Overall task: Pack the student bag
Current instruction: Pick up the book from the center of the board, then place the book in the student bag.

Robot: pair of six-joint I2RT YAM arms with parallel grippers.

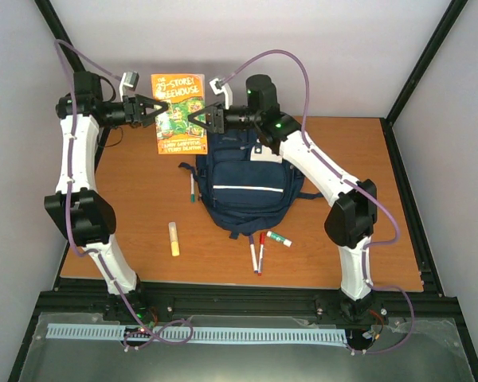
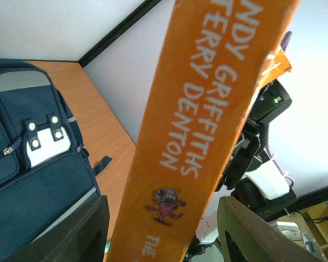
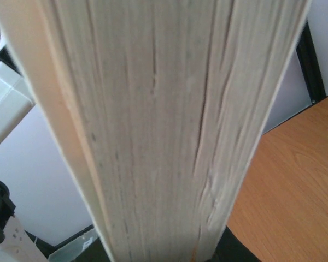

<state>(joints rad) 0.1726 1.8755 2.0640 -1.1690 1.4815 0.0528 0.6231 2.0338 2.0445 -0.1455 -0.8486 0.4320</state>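
I look into a robot lab cell, plain white walls (image 1: 247, 40), black metal frame (image 1: 421, 68), wooden table (image 1: 358, 151), mounting rail (image 1: 247, 301) in front

orange book (image 1: 178, 111): held in the air, cover in view, above far side of bench (image 1: 127, 183) | yellow glue stick (image 1: 174, 239): lying flat | four markers (image 1: 261, 253): scattered flat

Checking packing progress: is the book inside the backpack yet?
Out: the book is held up to the left of the backpack, whole cover visible, none of it inside.
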